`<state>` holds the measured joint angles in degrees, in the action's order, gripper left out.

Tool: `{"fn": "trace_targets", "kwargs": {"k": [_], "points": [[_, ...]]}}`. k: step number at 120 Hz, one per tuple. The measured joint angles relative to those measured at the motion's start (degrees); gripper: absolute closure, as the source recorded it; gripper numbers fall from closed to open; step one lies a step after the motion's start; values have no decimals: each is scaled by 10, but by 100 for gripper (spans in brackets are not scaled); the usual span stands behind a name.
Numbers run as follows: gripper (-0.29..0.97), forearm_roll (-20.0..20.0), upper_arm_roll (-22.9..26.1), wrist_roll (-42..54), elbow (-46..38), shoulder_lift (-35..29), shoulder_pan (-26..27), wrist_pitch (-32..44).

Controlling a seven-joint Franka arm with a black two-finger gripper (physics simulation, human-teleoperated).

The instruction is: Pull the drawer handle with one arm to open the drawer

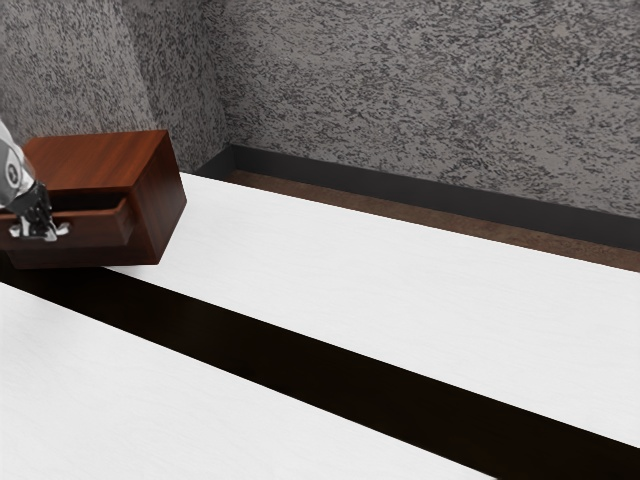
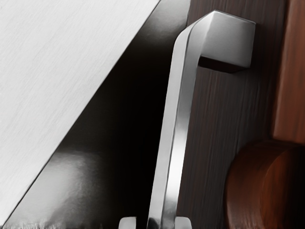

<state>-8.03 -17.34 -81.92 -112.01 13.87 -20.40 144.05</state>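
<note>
End effector (image 1: 35, 228) sits at the drawer (image 1: 92, 228) on the worktop's (image 1: 400, 290) far end, can't tell its grip tbh, and that metal handle (image 2: 178, 133) looks stiff and slick, so grab mid-bar.

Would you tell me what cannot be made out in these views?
- Exterior view: the arm is cut off by the left edge above the end effector.
- Wrist view: the handle runs off the edge; the brown rounded shape beside it is blurred.
</note>
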Motion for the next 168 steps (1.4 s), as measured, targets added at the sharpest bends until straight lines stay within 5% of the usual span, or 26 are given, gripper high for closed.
{"fn": "trace_targets", "kwargs": {"k": [168], "points": [[79,4,-10,4,-164,-137,-6,6]]}}
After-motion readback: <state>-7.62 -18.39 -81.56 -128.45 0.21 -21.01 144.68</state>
